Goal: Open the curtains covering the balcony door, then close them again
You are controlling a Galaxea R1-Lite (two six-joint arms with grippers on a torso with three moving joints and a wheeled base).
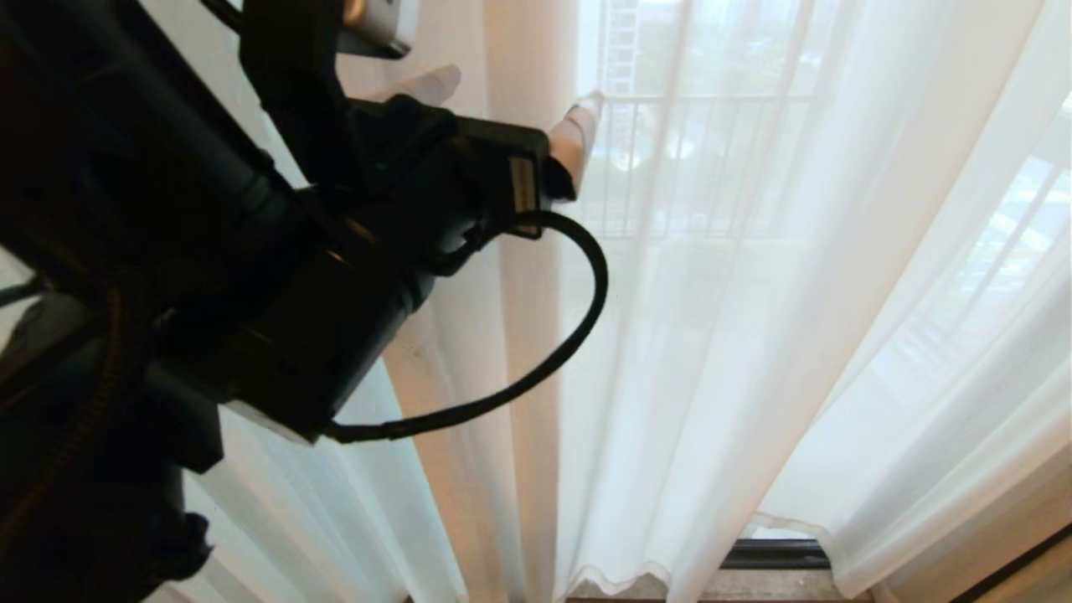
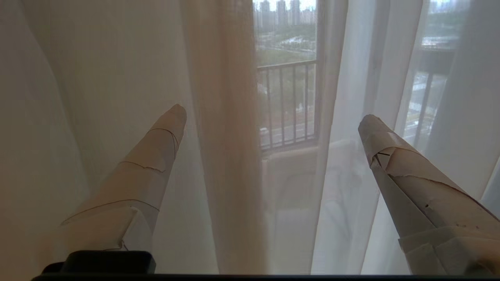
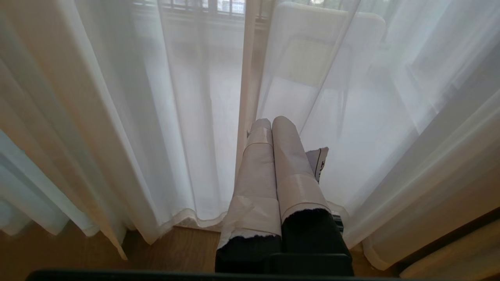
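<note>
Here, the robot's left claw (image 1: 511, 96) is raised high in front of the curtains (image 1: 754, 293), its two taped fingers (image 2: 156, 152) spread wide apart and gripping nothing. The spread looks deliberate: in the left wrist view a gathered fold of curtain (image 2: 226, 136) hangs in the gap between the fingers, so the fold seems lined up to be pinched, though whether cloth and fingers touch cannot be told.

The sheer white curtains hang to the floor (image 3: 175, 246) across the whole scene, their wavy hem (image 1: 620, 578) just above it. They cover most of the balcony door (image 1: 775, 554), whose dark lower frame shows only under the hem. The sheer cloth beside the gathered fold gives a hazy look at a railing (image 2: 287, 101) and city blocks beyond.

The right claw (image 3: 271, 125) is held low near the floor, fingers pressed together on nothing, pointing at the curtains' lower part; it appears to be parked out of the way while the left arm does the work.

By this reading the curtains are near closed, and the left claw is placed to take hold.
</note>
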